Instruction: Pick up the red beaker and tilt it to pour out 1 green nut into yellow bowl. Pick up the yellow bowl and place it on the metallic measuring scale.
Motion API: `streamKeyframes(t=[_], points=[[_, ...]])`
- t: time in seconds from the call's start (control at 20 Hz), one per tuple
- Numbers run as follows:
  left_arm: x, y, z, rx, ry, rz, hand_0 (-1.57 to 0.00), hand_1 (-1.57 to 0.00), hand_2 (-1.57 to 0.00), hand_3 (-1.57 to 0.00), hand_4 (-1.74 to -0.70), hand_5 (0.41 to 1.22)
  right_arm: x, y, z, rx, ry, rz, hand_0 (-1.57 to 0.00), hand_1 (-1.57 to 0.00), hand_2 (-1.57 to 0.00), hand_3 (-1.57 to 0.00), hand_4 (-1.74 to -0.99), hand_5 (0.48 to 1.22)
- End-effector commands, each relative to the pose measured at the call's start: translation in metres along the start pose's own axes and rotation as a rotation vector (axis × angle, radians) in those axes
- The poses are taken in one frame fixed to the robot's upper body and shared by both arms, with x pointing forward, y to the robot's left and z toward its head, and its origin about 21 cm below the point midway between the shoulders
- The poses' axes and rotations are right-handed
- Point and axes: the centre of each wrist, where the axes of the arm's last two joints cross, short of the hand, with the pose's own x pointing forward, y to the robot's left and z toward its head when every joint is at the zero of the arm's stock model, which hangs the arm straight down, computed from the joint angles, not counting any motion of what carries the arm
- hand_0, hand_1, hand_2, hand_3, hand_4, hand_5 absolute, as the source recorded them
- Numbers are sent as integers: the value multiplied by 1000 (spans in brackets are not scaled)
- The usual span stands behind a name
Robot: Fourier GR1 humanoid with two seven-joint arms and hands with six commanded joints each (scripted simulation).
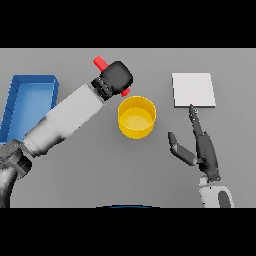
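My left hand [117, 76] is shut on the red beaker [101, 63], held above the table just up and left of the yellow bowl [136, 117]. The hand covers most of the beaker; one red end sticks out at its upper left and a small red bit shows at its lower right, near the bowl's rim. I see no green nut. The metallic measuring scale [193, 90] is a flat pale square to the bowl's right. My right hand [204, 146] rests open below the scale, fingers straight and pointing at its near edge.
A blue bin [20, 102] stands at the table's left edge, beside my left forearm.
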Motion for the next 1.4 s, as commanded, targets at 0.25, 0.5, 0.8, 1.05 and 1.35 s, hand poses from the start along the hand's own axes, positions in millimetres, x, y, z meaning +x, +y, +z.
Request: streamKeyframes(t=[0.25,0.5,0.8,1.05,1.35], points=[[9,7,-8,-27,-2,-185,-1571,-1571,-1571,-1571,-1732,1220,3,2,2,7,-1,-16,1,1,1,1,-1060,696],[25,8,-10,7,-10,-328,-1571,-1571,-1571,-1571,-1737,1221,-1,-1,-2,-8,-1,-17,1,1,1,1,-1055,691],[36,19,-16,-26,-45,-543,-1571,-1571,-1571,-1571,-1733,1221,-3,5,-4,-6,-12,8,1,1,1,1,-1073,675],[48,36,-22,-75,-53,-694,-1571,-1571,-1571,-1571,-1728,1221,1,4,-3,-10,-22,9,1,1,1,1,-1047,681],[8,78,-19,-28,1,-662,-1571,-1571,-1571,-1571,-1725,1221,0,4,-4,-18,-19,23,1,1,1,1,-1030,683]])
